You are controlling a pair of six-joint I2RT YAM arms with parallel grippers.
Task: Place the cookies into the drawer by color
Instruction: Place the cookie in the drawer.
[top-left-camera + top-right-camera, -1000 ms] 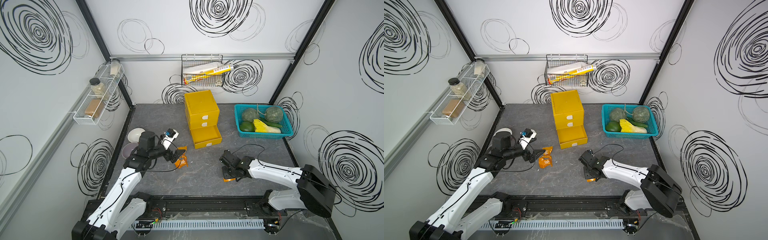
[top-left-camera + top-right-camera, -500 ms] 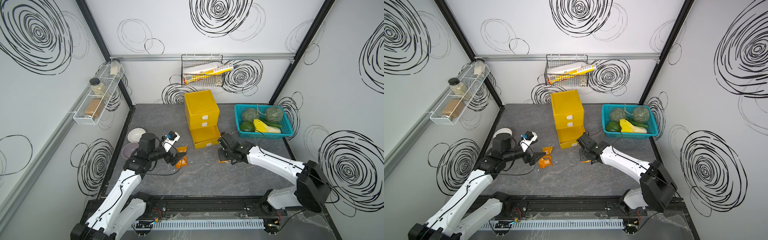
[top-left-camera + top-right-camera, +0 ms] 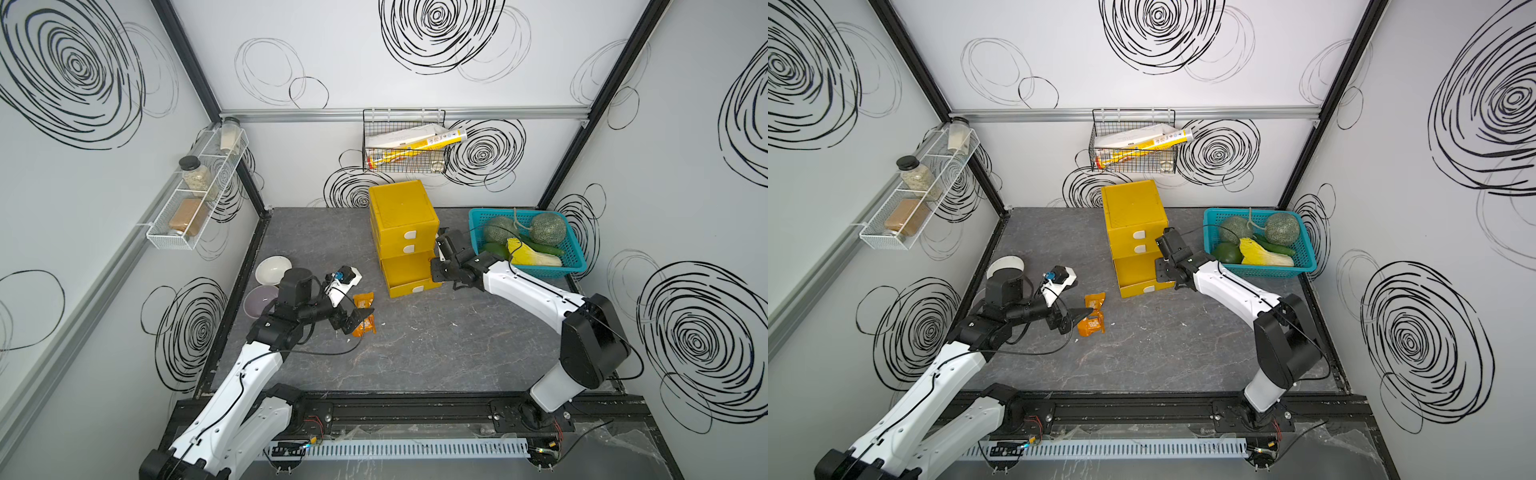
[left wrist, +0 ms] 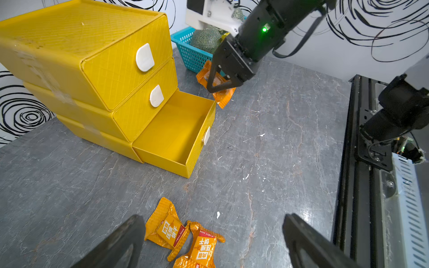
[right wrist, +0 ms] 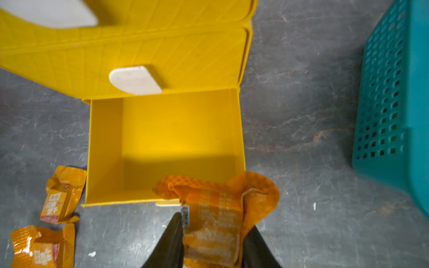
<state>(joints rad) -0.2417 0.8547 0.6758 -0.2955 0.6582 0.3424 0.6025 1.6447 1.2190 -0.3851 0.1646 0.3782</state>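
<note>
Right claw with cookie, seemingly over drawer

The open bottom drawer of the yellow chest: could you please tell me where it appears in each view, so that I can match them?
In a top view: the open bottom drawer is near the centre, slightly low.
In a top view: near the centre again.
Left wrist: just left of centre.
Right wrist: left of centre, seen from above.
Shared landmark: the teal basket, visible in all four.

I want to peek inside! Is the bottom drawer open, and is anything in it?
Open and empty: the bottom drawer is pulled out, and all of its yellow floor that shows is bare.
</note>
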